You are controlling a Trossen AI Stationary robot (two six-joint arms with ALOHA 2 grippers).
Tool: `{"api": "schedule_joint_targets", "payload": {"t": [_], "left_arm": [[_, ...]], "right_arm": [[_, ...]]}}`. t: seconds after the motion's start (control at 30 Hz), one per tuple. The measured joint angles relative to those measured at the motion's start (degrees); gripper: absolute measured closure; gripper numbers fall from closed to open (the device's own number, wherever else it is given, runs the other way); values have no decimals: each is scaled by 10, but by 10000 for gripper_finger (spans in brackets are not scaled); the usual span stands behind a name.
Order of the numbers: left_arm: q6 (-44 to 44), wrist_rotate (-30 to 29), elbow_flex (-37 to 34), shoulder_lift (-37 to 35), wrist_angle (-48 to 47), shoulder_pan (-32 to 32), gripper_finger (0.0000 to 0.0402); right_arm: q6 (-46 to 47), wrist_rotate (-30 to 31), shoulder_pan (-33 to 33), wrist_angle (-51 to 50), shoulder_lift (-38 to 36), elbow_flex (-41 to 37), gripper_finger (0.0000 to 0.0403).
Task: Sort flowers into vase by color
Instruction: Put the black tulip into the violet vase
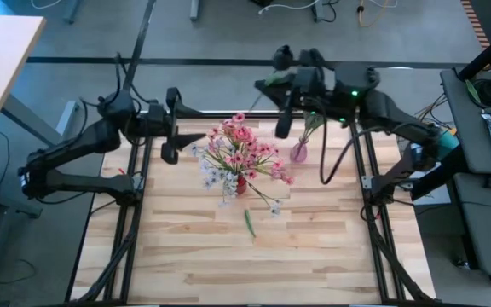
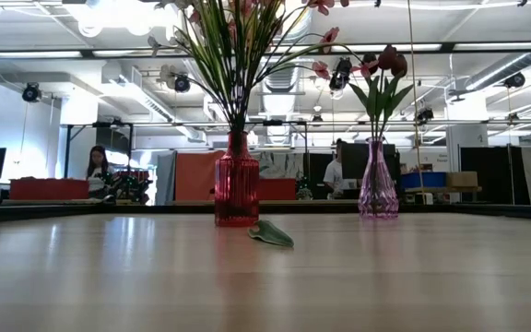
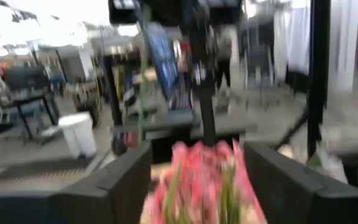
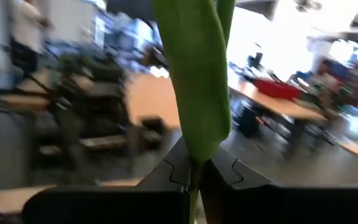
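A red vase [image 1: 241,184] [image 2: 237,184] near the table's middle holds pink blossom sprays [image 1: 244,147] and white sprigs [image 1: 218,177]. To its right, a pink glass vase [image 1: 299,153] [image 2: 377,183] holds dark red tulip buds [image 2: 387,61]. My right gripper [image 1: 273,83] [image 4: 194,177] is raised over the far edge behind the pink vase and is shut on a green stem; no blossom shows on it. My left gripper [image 1: 177,132] [image 3: 197,155] is open and hangs left of the pink sprays [image 3: 197,183], facing them. My right gripper pinches a green stem [image 4: 195,186] between its two shut fingers, just below a broad green leaf [image 4: 197,81]. The leaf stands up past the fingertips. The stem is lifted clear of the table; its lower part sticks out below the fingers.
A loose green leaf [image 1: 249,223] [image 2: 271,233] lies on the table in front of the red vase. Black frame rails [image 1: 135,213] run along the left and right sides. The near half of the wooden table [image 1: 254,273] is bare wood. People stand in the room beyond.
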Motion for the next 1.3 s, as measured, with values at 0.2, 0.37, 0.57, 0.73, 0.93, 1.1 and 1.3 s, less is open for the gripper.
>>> {"api": "schedule_joint_targets", "payload": {"t": [0.2, 0.37, 0.57, 0.73, 0.93, 1.1, 1.3], "left_arm": [[42, -61, 45, -13, -170, 0, 138], [37, -112, 32, -37, -191, 0, 153], [40, -160, 24, -66, -224, 0, 174], [42, -179, 24, -83, -243, 0, 184], [42, -179, 24, -88, -242, 0, 186], [42, -179, 24, -84, -242, 0, 187], [42, -179, 23, -81, -242, 0, 187]], "right_arm": [[31, 118, 26, -140, -46, -5, 394], [105, 147, 30, -230, -90, -51, 394], [166, 208, 30, -238, -155, -159, 394], [215, 247, 30, -231, -217, -272, 394], [241, 347, 28, -150, -281, -424, 394], [223, 355, 28, -19, -317, -526, 394], [179, 358, 5, 116, -347, -618, 394]]}}
